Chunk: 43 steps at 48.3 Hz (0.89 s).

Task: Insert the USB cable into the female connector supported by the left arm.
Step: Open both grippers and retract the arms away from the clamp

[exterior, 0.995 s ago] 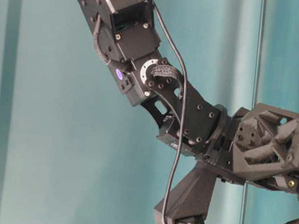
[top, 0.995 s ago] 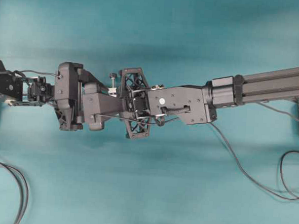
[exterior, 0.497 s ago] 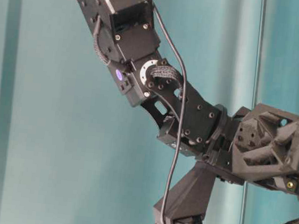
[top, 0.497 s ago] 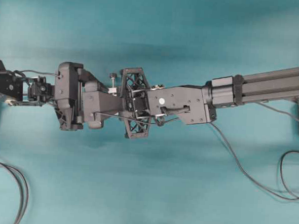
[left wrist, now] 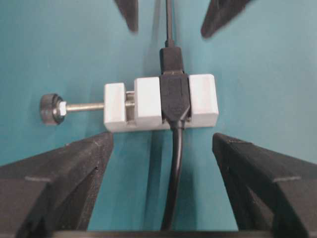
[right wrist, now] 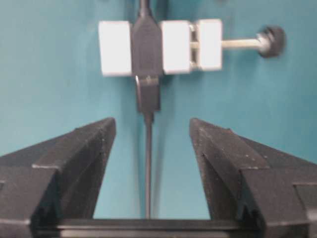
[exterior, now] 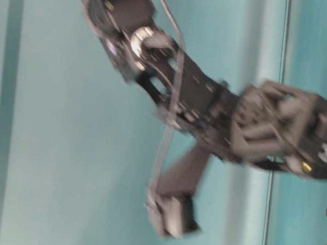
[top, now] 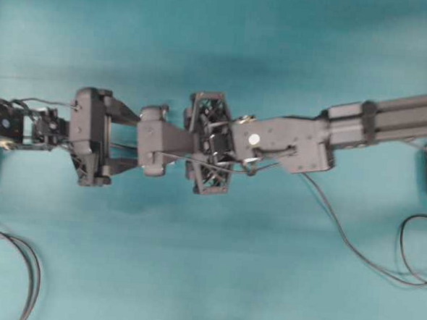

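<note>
The USB cable [right wrist: 148, 163] runs thin and grey between my right gripper's [right wrist: 152, 121] open fingers without touching them. Its plug [right wrist: 147, 94] sits in the female connector [right wrist: 145, 47], which is clamped in a white block [right wrist: 115, 47]. In the left wrist view the same plug [left wrist: 171, 59] enters the connector [left wrist: 174, 96] from above, and the block [left wrist: 203, 96] lies just ahead of my left gripper [left wrist: 162, 139]. That gripper is open, with the connector's thick black lead [left wrist: 174, 188] passing between its fingers. From overhead the two arms [top: 92, 134] [top: 287, 139] hide the block.
The block's clamp screw with its black knob [left wrist: 51, 109] sticks out sideways. Black cables loop on the teal table at the lower left [top: 18, 264] and at the right [top: 411, 252]. The table-level view is motion-blurred.
My right gripper has opened, let go of the USB cable and drawn back to the right and upward. The left arm has shifted slightly left. The plug stays in the connector.
</note>
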Tool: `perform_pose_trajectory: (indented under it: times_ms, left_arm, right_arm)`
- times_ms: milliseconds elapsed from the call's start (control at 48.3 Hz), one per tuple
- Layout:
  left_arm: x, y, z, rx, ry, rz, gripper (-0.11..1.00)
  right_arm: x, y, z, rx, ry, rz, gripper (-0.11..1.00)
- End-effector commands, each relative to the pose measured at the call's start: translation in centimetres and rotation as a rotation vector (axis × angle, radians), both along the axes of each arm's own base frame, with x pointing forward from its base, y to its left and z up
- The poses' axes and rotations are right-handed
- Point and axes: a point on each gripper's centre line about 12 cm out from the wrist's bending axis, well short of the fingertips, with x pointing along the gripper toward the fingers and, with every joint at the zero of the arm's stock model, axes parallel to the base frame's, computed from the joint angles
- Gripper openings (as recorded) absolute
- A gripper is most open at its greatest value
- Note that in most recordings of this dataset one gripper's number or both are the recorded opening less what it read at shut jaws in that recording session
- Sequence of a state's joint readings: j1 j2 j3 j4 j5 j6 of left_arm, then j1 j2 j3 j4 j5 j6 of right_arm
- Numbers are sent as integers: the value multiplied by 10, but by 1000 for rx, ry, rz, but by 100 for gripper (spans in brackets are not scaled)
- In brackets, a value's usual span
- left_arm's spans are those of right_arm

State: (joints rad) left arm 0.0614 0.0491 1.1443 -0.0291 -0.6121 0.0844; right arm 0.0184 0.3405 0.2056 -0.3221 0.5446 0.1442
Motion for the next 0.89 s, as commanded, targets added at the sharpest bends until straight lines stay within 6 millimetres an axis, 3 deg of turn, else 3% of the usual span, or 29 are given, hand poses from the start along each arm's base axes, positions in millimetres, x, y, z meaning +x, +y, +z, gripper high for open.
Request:
perform_pose_trajectory:
  times_ms: [0,456,725,870]
  left_arm:
    - [-5,-1,12,-8,-30,4,93]
    - [-25,-3,38,-17,6,2,92]
    - [-45,-4,62,-27,-43,11,92]
    - [-67,-5,72,-34,-76,18,92]
  right_arm:
    - [-9,2,40,0,-82,6,67]
    - [-85,7,80,142,-268,-101,67]
    - [-119,15,81,267,-440,-102,67]
    - [-132,14,84,292,-518,-78,67]
